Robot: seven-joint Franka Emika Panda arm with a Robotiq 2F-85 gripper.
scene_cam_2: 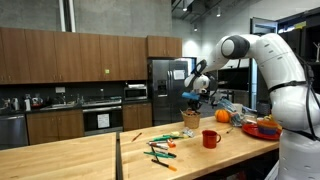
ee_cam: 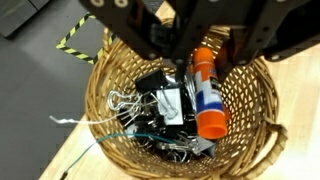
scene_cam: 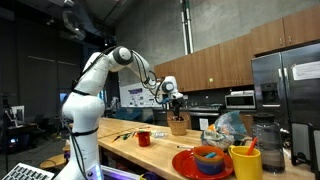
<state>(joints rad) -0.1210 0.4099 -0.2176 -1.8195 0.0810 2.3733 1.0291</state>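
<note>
Glue stick (ee_cam: 205, 95), orange-capped, hangs slanted inside the wicker basket (ee_cam: 95, 95) directly beneath the gripper (ee_cam: 200, 60), whose jaws look part-closed on its upper end, its lower end held above the binder clips (ee_cam: 165, 105), neither raised clear of the rim nor let go.
</note>
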